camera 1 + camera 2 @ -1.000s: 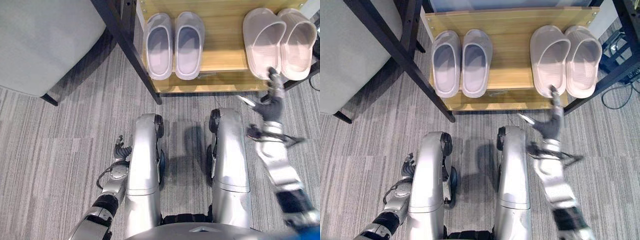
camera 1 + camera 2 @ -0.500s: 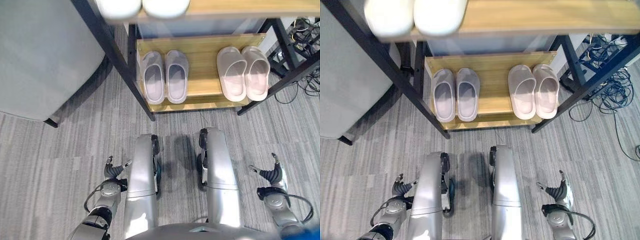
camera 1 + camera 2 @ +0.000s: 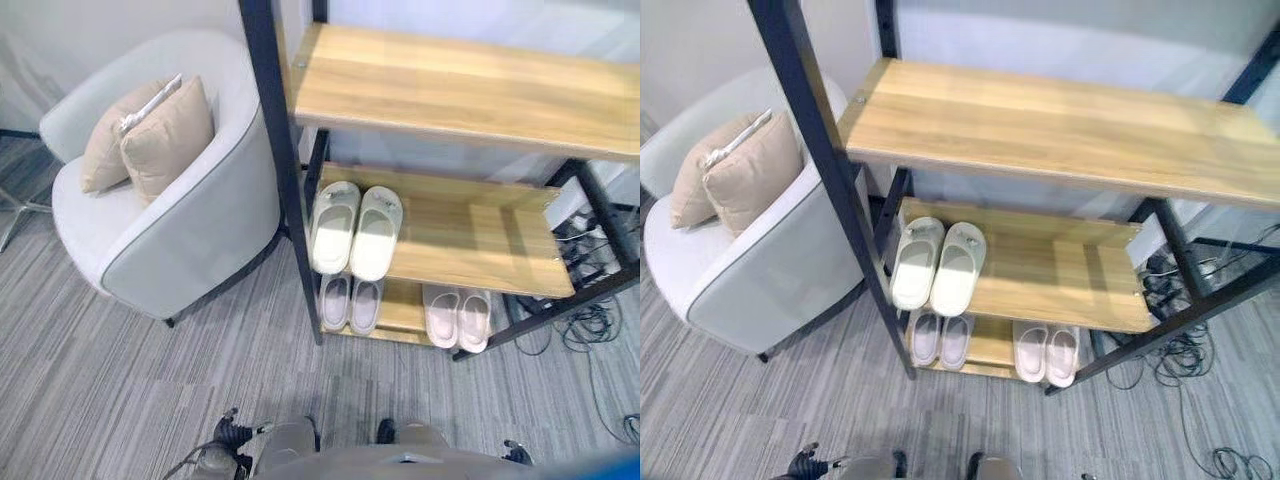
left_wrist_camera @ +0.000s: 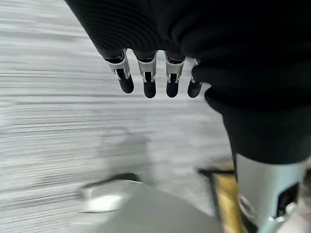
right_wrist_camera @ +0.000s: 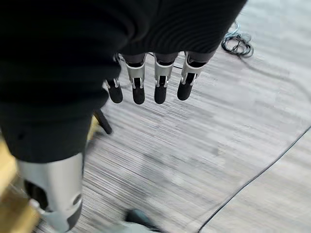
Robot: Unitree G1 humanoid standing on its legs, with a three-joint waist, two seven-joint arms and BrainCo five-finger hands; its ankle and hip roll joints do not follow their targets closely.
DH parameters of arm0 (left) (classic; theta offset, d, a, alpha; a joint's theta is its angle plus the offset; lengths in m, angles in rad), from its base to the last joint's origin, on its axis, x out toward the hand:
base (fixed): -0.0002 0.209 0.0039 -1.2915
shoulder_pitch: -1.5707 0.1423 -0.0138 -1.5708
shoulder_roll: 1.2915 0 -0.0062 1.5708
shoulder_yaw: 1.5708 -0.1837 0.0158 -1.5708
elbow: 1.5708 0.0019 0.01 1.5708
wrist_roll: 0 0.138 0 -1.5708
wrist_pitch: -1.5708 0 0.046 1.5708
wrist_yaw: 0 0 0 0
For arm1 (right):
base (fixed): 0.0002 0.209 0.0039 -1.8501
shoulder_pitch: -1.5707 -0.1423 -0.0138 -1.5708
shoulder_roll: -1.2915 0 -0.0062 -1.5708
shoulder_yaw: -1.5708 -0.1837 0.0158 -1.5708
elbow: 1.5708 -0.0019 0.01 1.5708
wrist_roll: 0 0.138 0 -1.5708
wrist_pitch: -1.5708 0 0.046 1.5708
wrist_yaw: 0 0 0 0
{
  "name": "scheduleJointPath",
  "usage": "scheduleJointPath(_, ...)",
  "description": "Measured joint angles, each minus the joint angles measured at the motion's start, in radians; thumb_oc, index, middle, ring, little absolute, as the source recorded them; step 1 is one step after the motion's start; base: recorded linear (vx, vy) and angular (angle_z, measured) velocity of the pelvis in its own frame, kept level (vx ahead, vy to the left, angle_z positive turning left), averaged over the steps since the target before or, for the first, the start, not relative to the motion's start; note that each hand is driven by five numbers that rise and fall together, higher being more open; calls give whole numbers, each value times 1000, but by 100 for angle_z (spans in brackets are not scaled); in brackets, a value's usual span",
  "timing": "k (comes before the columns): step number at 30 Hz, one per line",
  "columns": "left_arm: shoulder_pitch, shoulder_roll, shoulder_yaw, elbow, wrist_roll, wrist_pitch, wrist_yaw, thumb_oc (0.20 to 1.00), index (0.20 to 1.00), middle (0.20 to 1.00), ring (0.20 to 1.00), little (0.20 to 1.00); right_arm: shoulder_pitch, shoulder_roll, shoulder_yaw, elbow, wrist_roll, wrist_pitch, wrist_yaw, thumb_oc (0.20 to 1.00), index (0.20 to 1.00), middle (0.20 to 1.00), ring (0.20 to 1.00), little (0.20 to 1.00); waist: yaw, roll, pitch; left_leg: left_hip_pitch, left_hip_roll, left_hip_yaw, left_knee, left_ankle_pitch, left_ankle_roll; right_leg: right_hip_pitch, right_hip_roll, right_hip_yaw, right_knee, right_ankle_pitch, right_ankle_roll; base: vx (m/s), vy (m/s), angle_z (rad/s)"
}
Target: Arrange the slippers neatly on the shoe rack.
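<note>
While both arms hang low over the grey striped carpet (image 3: 120, 370), the left hand (image 4: 155, 73) shows relaxed, straight fingers (image 4: 148, 80) spread above bare floor, empty; it also shows at the near left edge of the head view (image 3: 232, 432). The right hand (image 5: 146, 77) likewise has its fingers (image 5: 137, 85) loosely extended and apart over the carpet, holding nothing. Farther out stands the shoe rack (image 3: 285, 180), a dark metal frame carrying three wooden shelves. Bottom shelf (image 3: 402, 312): one pair of pale lilac closed-toe slippers (image 3: 350, 302) at the left, side by side, and one pair of pale pink open slippers (image 3: 458, 318) at the right, also side by side, the two pairs set apart. Middle shelf (image 3: 470, 240): one pair of cream slippers (image 3: 356, 228) at the left end, touching each other, their near ends overhanging the shelf's front edge. Top shelf (image 3: 450, 90): bare wood. Left of the rack: a light grey armchair (image 3: 190, 230) with two beige cushions (image 3: 150, 135) leaning together on the seat. Right of the rack, on the floor: a tangle of dark cables (image 3: 590, 320).
</note>
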Motion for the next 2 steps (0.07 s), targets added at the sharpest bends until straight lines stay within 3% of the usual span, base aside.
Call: scheduleJointPath(2,-41,-14,0,-2,11,1,-20,1000,1000,1000,1000,1000,-5,5,0,-1,0,8,26,1000,1000,1000,1000,1000,-10,9,-4,56,9,4,-97,32,-5,37,11,2,-54,31,-5,114,-40,-10)
